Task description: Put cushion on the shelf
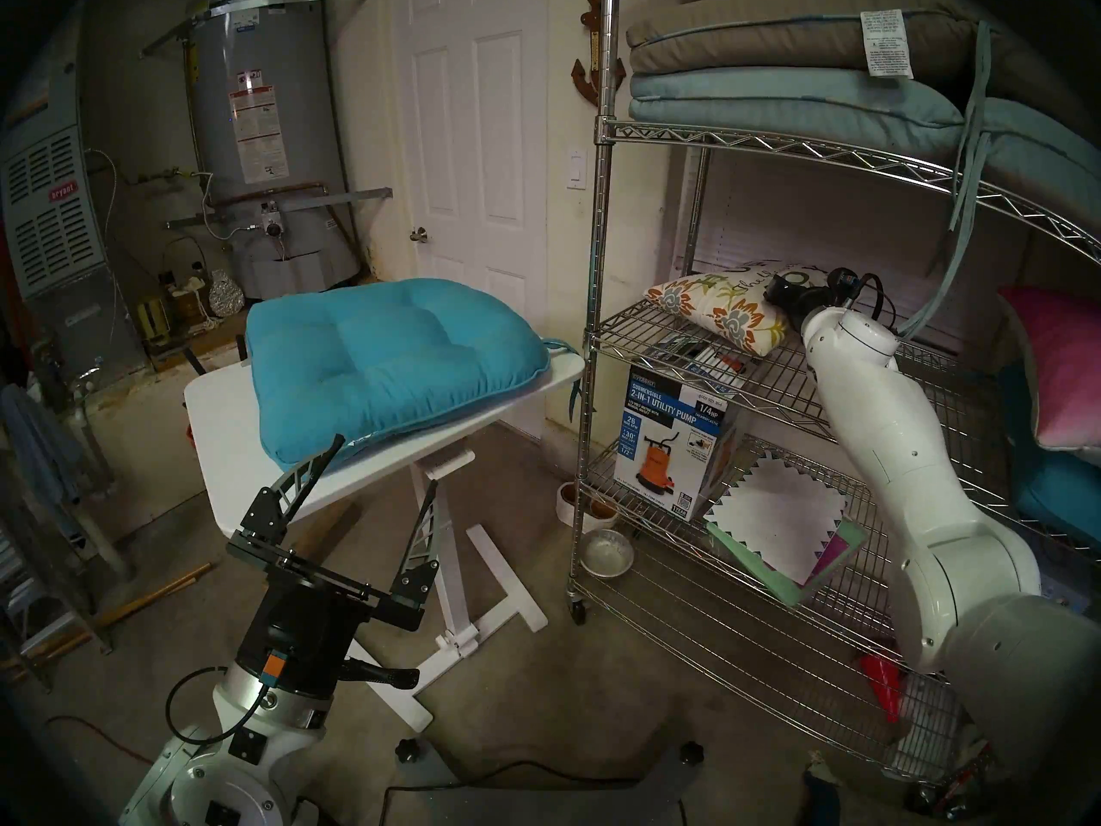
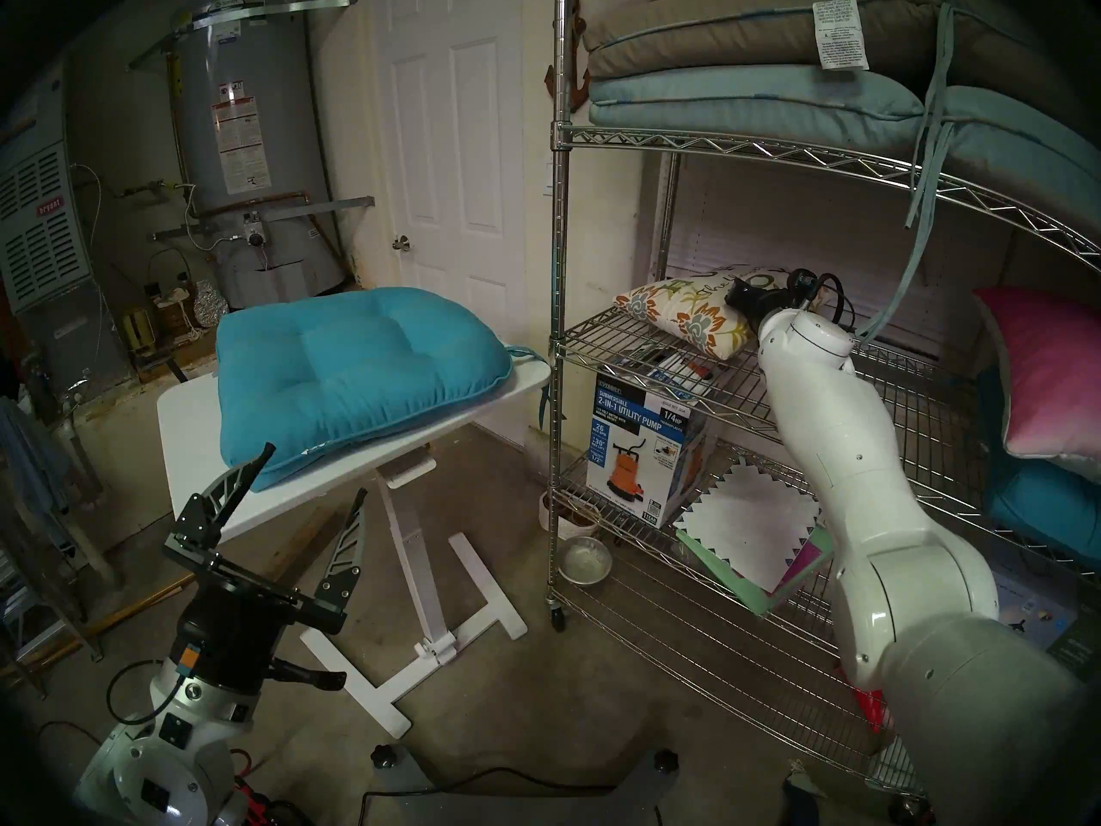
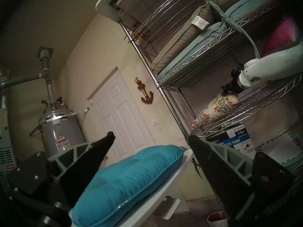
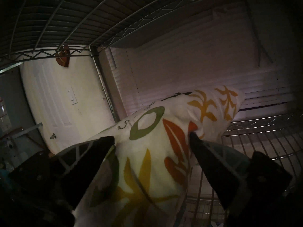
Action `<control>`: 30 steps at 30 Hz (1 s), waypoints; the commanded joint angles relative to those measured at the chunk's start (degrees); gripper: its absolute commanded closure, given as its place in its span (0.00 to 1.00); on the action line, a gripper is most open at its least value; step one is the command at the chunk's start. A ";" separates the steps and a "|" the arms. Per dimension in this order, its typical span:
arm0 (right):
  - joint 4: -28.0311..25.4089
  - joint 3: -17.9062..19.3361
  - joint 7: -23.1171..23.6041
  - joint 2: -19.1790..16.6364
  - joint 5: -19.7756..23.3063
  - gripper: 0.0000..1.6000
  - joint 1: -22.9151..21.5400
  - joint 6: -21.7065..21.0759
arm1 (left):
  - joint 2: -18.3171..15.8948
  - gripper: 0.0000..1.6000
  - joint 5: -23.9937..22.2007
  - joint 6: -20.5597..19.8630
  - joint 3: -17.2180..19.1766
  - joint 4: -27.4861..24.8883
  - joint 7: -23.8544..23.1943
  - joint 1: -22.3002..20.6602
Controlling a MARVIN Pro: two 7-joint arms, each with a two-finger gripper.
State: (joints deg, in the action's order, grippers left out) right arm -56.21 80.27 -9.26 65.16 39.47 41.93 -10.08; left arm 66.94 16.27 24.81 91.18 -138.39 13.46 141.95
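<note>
The cream floral cushion [image 1: 715,315] lies on the middle tier of the chrome wire shelf [image 1: 602,330], near its left end. It also shows in the head right view [image 2: 685,312] and the left wrist view [image 3: 216,110]. My right gripper [image 1: 780,288] reaches into that tier at the cushion's right end. In the right wrist view the cushion [image 4: 155,156] bulges between the wide-spread fingers of the gripper [image 4: 151,137], whose tips touch the fabric. My left gripper [image 1: 386,464] is open and empty, low in front of the white table.
A teal tufted seat cushion [image 1: 393,354] lies on the white tilting table [image 1: 238,425] left of the shelf. A pink pillow [image 1: 1054,366] sits on the tier's right end. Folded cushions [image 1: 774,74] fill the tier above. A pump box [image 1: 673,443] stands below.
</note>
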 commanded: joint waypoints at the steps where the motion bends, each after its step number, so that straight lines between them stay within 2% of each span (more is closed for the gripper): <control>1: -6.81 2.61 0.35 -2.95 0.48 0.00 4.29 2.90 | 0.06 0.00 -0.10 0.01 0.00 -1.61 0.09 -0.10; 13: -15.93 8.01 1.85 -6.45 1.60 0.00 10.55 5.46 | -0.08 0.00 -0.08 0.00 -0.02 -1.61 0.21 -0.07; 22: -22.64 11.16 3.55 -7.54 2.99 0.00 15.04 6.41 | -0.18 0.00 -0.06 -0.01 -0.03 -1.61 0.29 -0.05; 30: -28.78 13.73 4.64 -7.94 4.58 0.00 21.07 6.16 | -0.26 0.00 -0.05 -0.01 -0.04 -1.61 0.35 -0.03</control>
State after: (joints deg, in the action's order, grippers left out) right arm -79.18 91.93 -5.63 58.26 42.93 58.69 -4.49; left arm 66.61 16.30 24.80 91.12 -138.39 13.74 142.00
